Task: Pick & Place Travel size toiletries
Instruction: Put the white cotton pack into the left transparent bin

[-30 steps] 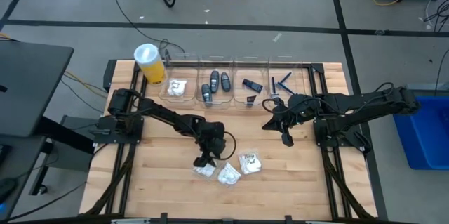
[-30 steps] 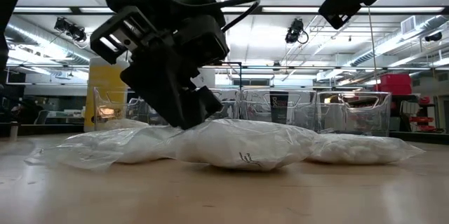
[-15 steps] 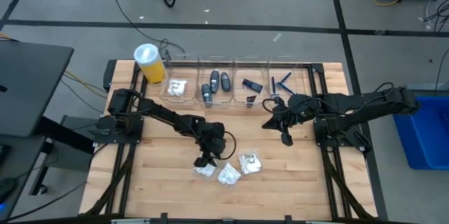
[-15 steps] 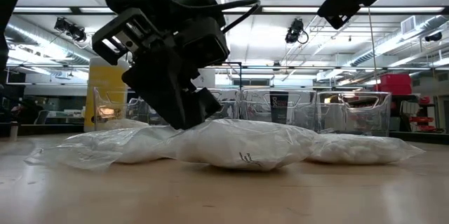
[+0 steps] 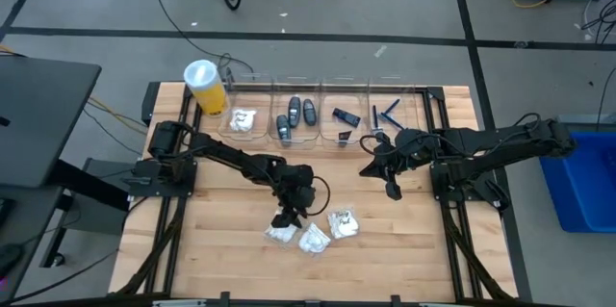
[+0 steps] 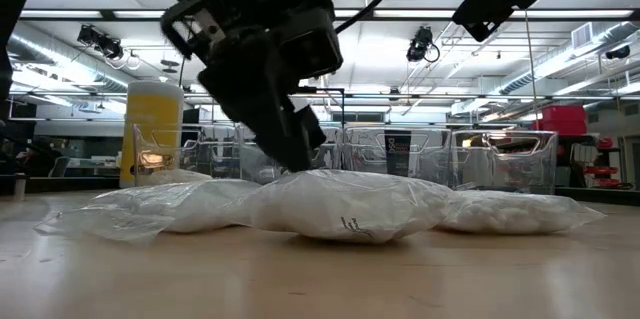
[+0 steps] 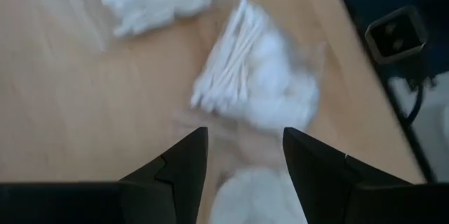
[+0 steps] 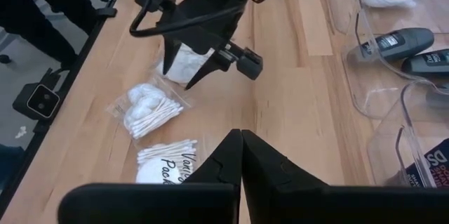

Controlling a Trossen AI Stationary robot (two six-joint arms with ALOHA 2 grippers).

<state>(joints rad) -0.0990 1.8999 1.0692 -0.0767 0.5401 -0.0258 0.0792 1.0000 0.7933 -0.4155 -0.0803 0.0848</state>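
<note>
1. High view: the left gripper (image 5: 285,218) hangs over three white packets (image 5: 313,230) lying together near the front of the bench (image 5: 404,249); the right gripper (image 5: 393,191) waits mid-bench.
2. Low view: the left gripper's tips are behind the middle packet (image 6: 345,204).
3. Left wrist view: fingers (image 7: 184,161) spread, nothing between them (cotton swabs show inside one packet (image 7: 256,87)).
4. Right wrist view: the right gripper's fingers (image 8: 228,157) are pressed together, empty.

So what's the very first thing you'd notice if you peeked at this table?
The left gripper, fingers open, hangs right above three white packets lying near the front of the wooden table. Along the back edge stands a row of clear bins beside a tall yellow cylinder, while the right gripper waits, shut, over bare wood.
</note>
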